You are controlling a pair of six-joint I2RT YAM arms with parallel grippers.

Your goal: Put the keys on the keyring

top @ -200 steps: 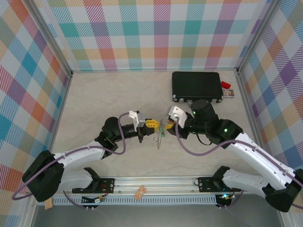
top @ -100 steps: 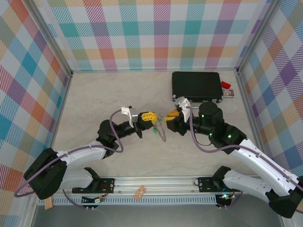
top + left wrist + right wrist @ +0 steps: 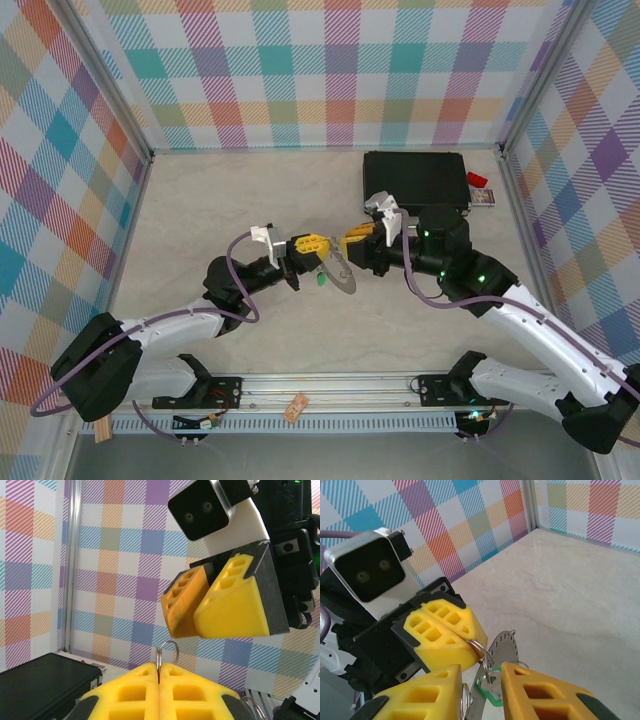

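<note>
Threading stage, by the look of it: both arms meet mid-table, nose to nose. The left pincer (image 3: 315,247) is pressed together, pinching the keyring (image 3: 501,647) by a thin wire loop (image 3: 167,652) that pokes up just above its yellow fingertips. The flat grey band of the ring hangs below and just beyond those fingers, tilted, clear of the table in the top view.

The right pincer (image 3: 481,674) is spread, its two yellow fingers apart and, as far as I can tell, clamping nothing. A green key (image 3: 488,686) dangles beyond them, seen through the gap, right against the lower edge of the grey band. Whether that key is already hooked on the ring or only resting beside it, I can't tell. The top view shows the same green speck just beneath the left fingers, beside the ring.

Next move, I'd judge: the right pincer needs to close on that green head and work it along the wire while the left holds firm. The call is for fine alignment. The loop is thin, and a slip could drop the key or twist the ring out of the pinch.
</note>
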